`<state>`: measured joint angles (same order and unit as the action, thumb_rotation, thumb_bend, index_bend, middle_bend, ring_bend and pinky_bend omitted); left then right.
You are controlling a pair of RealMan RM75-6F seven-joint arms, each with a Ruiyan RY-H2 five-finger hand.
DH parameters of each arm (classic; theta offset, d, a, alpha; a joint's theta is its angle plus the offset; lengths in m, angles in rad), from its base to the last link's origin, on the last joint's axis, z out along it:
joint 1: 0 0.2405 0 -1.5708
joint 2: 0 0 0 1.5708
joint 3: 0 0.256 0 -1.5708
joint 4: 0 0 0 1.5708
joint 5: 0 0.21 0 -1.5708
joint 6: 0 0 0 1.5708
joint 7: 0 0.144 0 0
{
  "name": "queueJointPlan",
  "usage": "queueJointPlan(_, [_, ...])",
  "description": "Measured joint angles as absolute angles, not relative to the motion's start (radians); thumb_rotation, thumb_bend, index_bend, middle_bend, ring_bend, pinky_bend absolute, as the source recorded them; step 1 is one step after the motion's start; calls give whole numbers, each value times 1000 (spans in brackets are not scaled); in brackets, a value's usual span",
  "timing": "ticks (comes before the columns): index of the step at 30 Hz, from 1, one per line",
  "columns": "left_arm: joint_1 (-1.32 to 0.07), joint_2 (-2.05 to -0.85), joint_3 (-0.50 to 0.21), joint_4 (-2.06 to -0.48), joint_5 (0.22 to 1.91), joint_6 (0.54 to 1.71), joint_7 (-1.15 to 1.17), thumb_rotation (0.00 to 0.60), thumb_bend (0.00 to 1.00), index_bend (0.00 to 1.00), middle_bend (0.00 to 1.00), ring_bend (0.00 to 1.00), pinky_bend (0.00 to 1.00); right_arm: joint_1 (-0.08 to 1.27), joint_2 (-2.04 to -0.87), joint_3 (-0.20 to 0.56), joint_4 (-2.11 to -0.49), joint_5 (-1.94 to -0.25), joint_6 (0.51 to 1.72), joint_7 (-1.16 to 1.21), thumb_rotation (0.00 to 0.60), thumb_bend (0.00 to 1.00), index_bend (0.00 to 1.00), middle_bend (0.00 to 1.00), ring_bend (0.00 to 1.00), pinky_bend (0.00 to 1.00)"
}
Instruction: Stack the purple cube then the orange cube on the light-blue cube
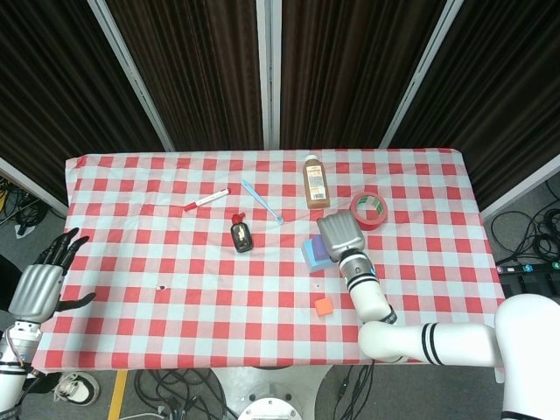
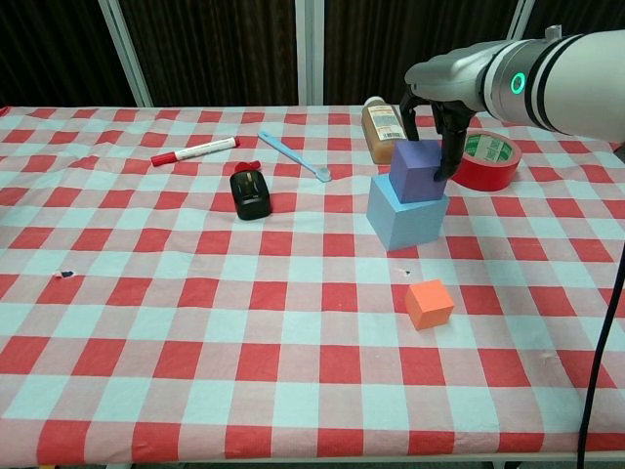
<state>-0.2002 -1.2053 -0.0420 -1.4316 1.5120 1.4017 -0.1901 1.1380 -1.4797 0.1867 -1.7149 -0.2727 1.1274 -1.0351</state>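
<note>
**Purple cube set on light-blue cube, right hand grasping it**

Purple cube (image 2: 417, 171) sitting on top of the light-blue cube (image 2: 405, 215), toward its rear right side, slightly turned against the base below. Gripped from above by the right hand (image 2: 437, 109), dark fingers (image 2: 445, 147) reaching down its right face and more behind its far left corner. Seen from the head camera, mostly covered by the back of the right hand (image 1: 340, 234), only a sliver of purple cube (image 1: 321, 254) and light-blue cube (image 1: 310, 254) showing at the left.

Orange cube (image 2: 429, 304) lying alone on the checked tablecloth (image 2: 195, 322), nearer the front edge and well apart from the stack.

Red tape roll (image 2: 485, 159) just right of the stack, behind the hand. Brown bottle (image 2: 381, 129) lying on its side just behind the stack. Blue spoon (image 2: 294, 156), red marker (image 2: 194, 150) and a small black object (image 2: 251, 193) with a red bit at its back spread out to the left.

Left hand (image 1: 39, 284) off the table's left front corner, grasping nothing, fingers spread apart.
</note>
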Motion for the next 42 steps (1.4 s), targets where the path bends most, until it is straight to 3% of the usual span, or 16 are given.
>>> queueJointPlan(7, [-201,-1205,-43,-1435,1512,1401,-187,600,157,153,115,65,210,1142,-1459,191,-1734,-275,1130,-1023,600,69,205,1000,1000,986])
queueJointPlan(14, [-200,-1195,-48,-1444,1509,1407,-177,600,157,153,115,65,210,1132,-1409,191,-1823,-355,1157,-1002,600,70,216,1000,1000,986])
queueJointPlan(20, [-198,-1188,-53,-1453,1498,1408,-166,600,157,153,115,65,210,1104,-1342,158,-1960,-577,1238,-1001,600,69,305,1000,1000,986])
queueJointPlan(23, [-198,-1187,-54,-1458,1495,1406,-160,600,157,153,116,65,210,1076,-1304,125,-2064,-715,1282,-1000,600,69,345,1000,1000,986])
queueJointPlan(28, [-198,-1186,-53,-1471,1499,1408,-146,600,157,153,115,65,210,1010,-1275,5,-2197,-865,1321,-1019,600,70,380,1000,1000,986])
queueJointPlan(33, [-195,-1184,-49,-1483,1500,1409,-128,600,157,153,116,65,210,932,-1310,-114,-2210,-939,1321,-1042,600,72,386,1000,1000,986])
queueJointPlan(42, [-194,-1189,-46,-1479,1493,1399,-121,600,157,153,115,65,210,847,-1370,-166,-2136,-974,1304,-1011,600,74,387,1000,1000,986])
